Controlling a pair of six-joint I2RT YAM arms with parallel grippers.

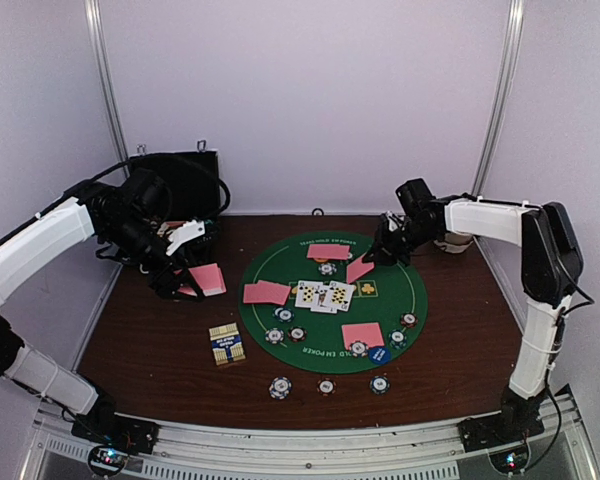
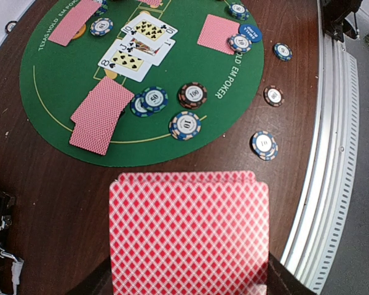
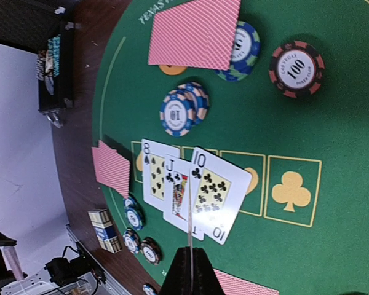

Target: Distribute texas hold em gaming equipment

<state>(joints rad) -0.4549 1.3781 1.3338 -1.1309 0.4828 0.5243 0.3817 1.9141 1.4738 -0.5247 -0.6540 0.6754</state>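
the right gripper (image 3: 190,264) is closed on a single pink-backed card (image 1: 360,270), which its wrist camera sees edge-on as a thin line hanging over the face-up row of 8, jack and 10 of clubs (image 3: 190,190) on the green felt mat (image 1: 280,262). the left gripper (image 1: 180,283) is clamped on the fanned deck (image 2: 189,233), held above the bare wood beside the mat and well apart from the row. the step in hand looks like laying the fourth board card, so the target would be the printed box with the orange dot (image 3: 252,181), just beside the 10, with the club-symbol box (image 3: 292,190) beyond it. to do it well, the wrist should shift sideways until the card sits over that box, then tilt so the card goes flat before the fingers part; releasing it on edge risks it toppling onto the 10 or sliding. keep the approach low and short, clear of the 100 chip (image 3: 297,69) and the stack of 10 chips (image 3: 183,109). whether the card must land face up cannot be told from its edge.
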